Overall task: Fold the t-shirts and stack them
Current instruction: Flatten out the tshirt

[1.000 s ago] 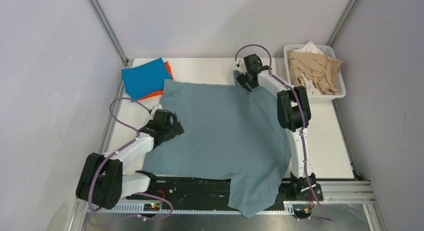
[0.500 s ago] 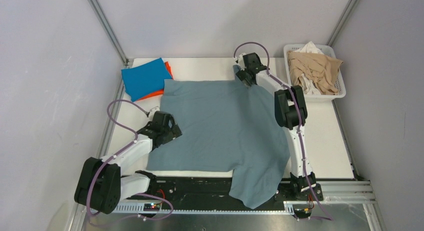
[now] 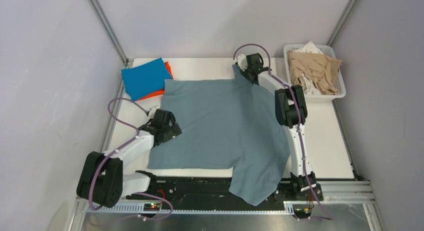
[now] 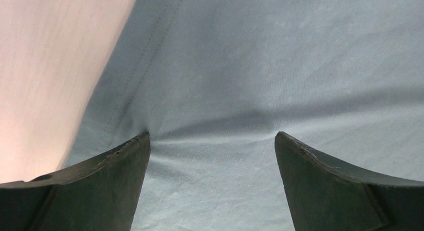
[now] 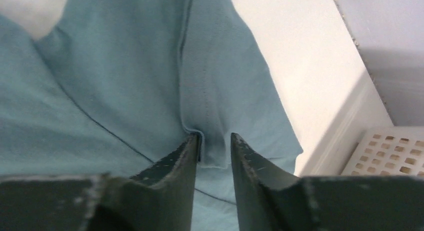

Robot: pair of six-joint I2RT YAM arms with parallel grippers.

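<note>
While one t-shirt point(image 3: 225, 121) lies spread, two folded t-shirts point(image 3: 145, 77) overlap.

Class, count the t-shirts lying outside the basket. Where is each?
3: grey-blue t-shirt spread in the middle; blue t-shirt folded far left; orange t-shirt beneath it, mostly covered. Others may be hidden.

White table point(image 3: 330, 141), grey-blue t-shirt point(image 3: 220, 126) spread across it, orange t-shirt point(image 3: 169, 67) far left, white basket point(image 3: 327, 97) far right

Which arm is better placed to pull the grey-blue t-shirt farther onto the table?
Probably the right: the right gripper is closing on the far edge of the grey-blue t-shirt, while the left gripper stands open, holding nothing.
</note>
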